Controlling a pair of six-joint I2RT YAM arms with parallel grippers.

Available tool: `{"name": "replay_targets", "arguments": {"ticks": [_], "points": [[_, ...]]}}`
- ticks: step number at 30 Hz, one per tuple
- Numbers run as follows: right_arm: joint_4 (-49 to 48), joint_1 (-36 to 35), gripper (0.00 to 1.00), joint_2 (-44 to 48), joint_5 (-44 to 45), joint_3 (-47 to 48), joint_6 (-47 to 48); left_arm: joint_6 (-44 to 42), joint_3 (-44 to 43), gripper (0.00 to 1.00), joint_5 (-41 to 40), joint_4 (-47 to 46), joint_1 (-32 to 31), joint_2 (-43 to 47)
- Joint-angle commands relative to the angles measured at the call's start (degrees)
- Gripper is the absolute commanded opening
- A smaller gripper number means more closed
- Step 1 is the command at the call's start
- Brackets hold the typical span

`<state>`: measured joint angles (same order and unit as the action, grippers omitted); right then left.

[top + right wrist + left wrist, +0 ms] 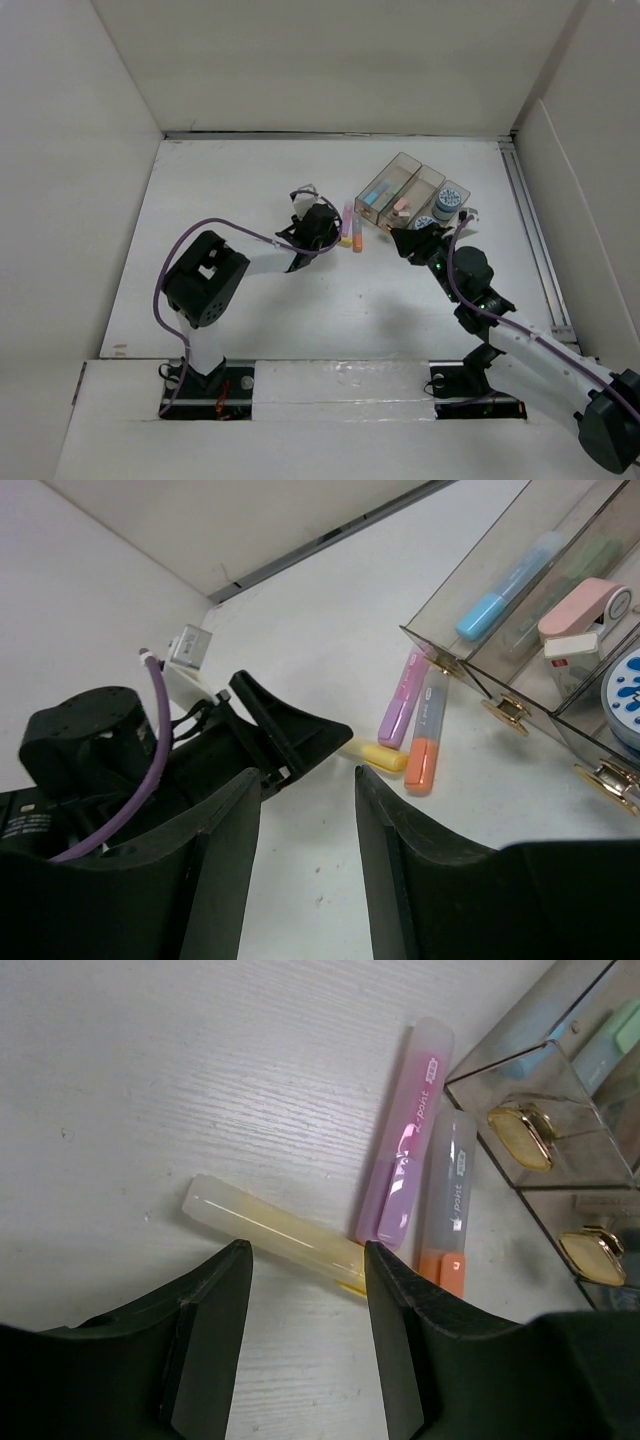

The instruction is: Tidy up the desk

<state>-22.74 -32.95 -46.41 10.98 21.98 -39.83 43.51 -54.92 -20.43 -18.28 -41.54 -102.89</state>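
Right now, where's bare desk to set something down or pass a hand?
Free: far-left desk between the left wall and left arm; near-centre patch between it and the right arm. Crowded: three highlighters by the tray, left gripper and right gripper both there.

Toward far-right corner of desk (230,180), clear tray (381,174) blocking, three pens (350,228) just beside it, left edge and far-left corner open.
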Motion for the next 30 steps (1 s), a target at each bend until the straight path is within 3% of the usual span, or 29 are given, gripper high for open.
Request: {"name": "replay_targets", "arguments": {"ticks": [1, 16, 27, 30], "points": [[-2.92, 0.43, 0.48, 0.27, -1.05, 2.63, 0.72, 0.79, -3.7, 0.44, -2.86, 1.4, -0.21, -1.61], [-2.75, 0.43, 0.49, -0.43, -0.88, 2.9, 0.72, -4.04, -13.02, 0.38, -10.77, 10.28, -0.21, -10.57], [-2.75, 0.43, 0.5, -0.78, -0.96, 2.9, 0.64, -6.85, -13.9, 0.37, -11.73, 12.3, -0.21, -13.39], [-2.92, 0.43, 0.5, -0.87, -1.22, 2.9, 0.64, -8.0, -14.95, 0.29, -14.81, 15.46, -0.21, -14.26]]}}
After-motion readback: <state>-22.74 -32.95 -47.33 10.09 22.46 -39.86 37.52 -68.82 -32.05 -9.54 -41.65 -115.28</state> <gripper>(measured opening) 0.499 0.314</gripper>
